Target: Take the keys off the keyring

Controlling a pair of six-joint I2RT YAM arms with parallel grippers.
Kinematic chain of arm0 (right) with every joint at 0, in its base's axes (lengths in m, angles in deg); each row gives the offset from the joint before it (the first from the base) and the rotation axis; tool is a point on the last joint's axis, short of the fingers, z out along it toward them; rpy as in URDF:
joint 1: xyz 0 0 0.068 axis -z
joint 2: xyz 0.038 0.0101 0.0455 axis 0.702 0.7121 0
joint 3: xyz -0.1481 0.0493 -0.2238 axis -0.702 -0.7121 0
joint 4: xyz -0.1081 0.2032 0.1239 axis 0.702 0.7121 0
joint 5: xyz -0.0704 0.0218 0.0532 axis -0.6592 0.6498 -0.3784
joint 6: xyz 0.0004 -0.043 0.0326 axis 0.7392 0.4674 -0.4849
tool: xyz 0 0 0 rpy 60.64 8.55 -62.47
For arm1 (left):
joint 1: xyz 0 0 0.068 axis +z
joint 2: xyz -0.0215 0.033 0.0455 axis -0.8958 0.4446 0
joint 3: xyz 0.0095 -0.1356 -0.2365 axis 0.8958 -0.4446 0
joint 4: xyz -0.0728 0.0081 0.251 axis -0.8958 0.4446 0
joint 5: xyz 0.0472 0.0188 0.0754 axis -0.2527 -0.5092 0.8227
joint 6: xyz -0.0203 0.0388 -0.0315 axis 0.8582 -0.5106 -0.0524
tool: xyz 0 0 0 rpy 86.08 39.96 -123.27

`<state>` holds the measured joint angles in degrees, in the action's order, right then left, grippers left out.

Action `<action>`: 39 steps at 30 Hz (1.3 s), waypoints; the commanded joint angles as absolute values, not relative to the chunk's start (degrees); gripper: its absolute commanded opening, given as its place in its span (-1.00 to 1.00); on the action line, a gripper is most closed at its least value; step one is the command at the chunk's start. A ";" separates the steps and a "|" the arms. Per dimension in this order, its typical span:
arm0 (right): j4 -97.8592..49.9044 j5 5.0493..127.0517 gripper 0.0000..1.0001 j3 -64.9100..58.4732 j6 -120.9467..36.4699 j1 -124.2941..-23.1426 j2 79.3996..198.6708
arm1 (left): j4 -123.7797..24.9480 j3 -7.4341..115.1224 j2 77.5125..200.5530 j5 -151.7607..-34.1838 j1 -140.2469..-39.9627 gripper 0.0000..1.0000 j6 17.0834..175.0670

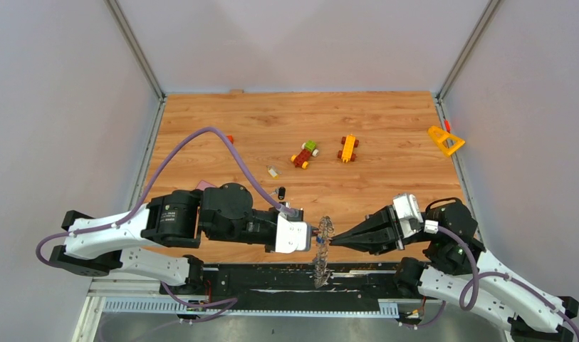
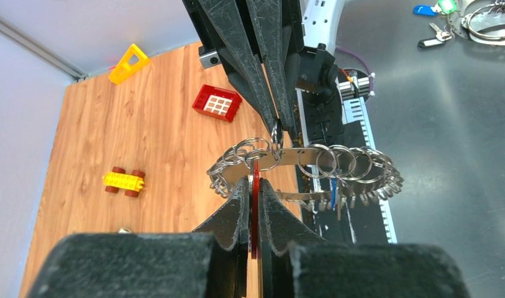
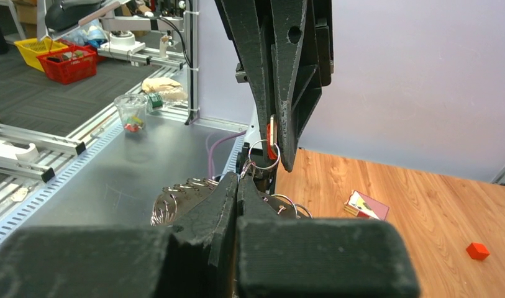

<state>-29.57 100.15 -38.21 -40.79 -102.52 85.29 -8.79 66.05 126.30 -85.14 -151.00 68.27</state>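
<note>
The keyring, a large flat silver ring rimmed with many small split rings, hangs on edge between my two grippers above the table's near edge. It also shows in the left wrist view and the right wrist view. My left gripper is shut on a red-headed key, which also shows in the right wrist view. My right gripper is shut on a small split ring just above that key. A blue key hangs from the keyring's rim.
Two toy block vehicles stand mid-table. A yellow triangle sits at the far right edge. A small black piece and a pale piece lie behind the left arm. A red block and a pink card are nearby.
</note>
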 commanded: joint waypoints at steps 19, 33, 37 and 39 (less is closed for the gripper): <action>-14.46 106.32 -1.00 -30.43 -25.85 -102.73 87.58 | -11.59 67.20 123.97 -80.79 -150.69 -1.00 68.24; -8.42 107.49 -1.00 -28.74 -18.92 -102.66 87.33 | -9.65 70.66 126.99 -80.70 -150.70 -1.00 68.41; -5.94 105.70 -1.00 -27.26 -18.19 -102.69 88.57 | -8.37 72.15 128.35 -80.84 -150.70 -1.00 68.12; -5.17 105.19 -1.00 -26.81 -17.91 -102.68 89.00 | -7.71 72.81 128.86 -80.87 -150.70 -1.00 67.98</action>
<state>-9.92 102.94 -29.34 -19.17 -102.52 88.28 -5.84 68.50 129.06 -84.13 -151.02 68.51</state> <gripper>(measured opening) 0.013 0.079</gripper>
